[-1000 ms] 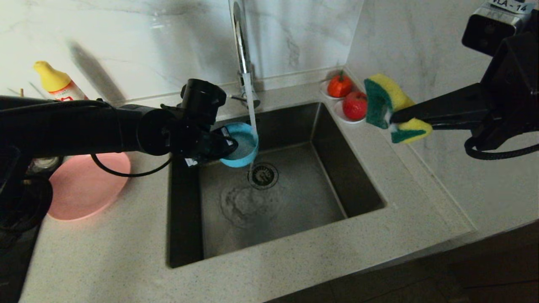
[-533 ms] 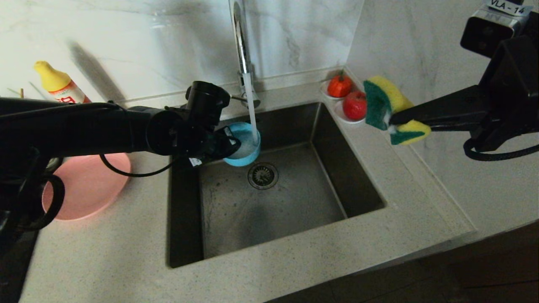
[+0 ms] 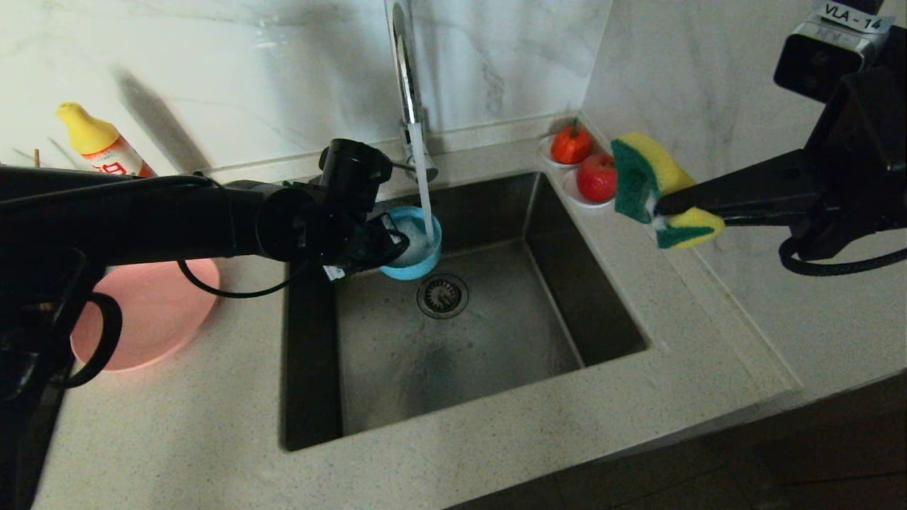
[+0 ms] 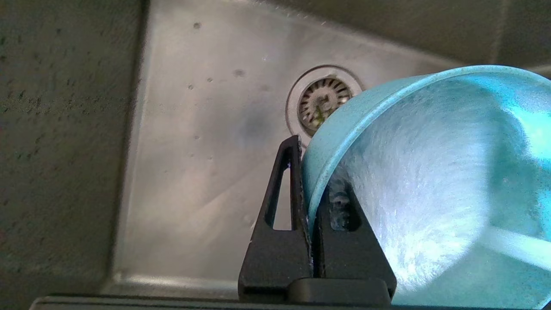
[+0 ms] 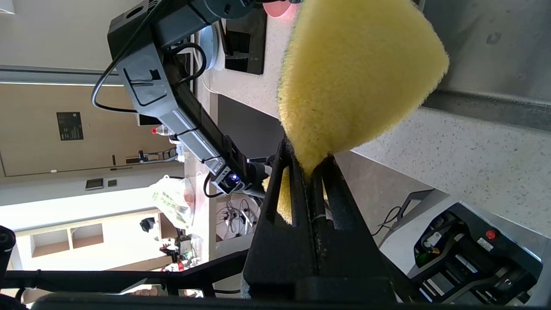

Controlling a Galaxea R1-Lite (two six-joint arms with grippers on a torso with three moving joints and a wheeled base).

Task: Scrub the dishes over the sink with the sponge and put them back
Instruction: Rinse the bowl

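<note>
In the head view, the step seems to be rinsing: the left end effector (image 3: 386,244) pinches the rim of the teal bowl (image 3: 414,248) under the tap's stream (image 3: 424,191), over the sink (image 3: 460,340). The right end effector (image 3: 659,207) waits above the desk (image 3: 212,425), pressed together on the sponge (image 3: 655,188). Next, sponge and bowl must probably meet. The pink plate (image 3: 156,319) lies left of the sink.

In the left wrist view, the fingers (image 4: 286,206) clamp the bowl's wall, tilted.

In the right wrist view, the sponge's yellow face bulges from the grip.
</note>
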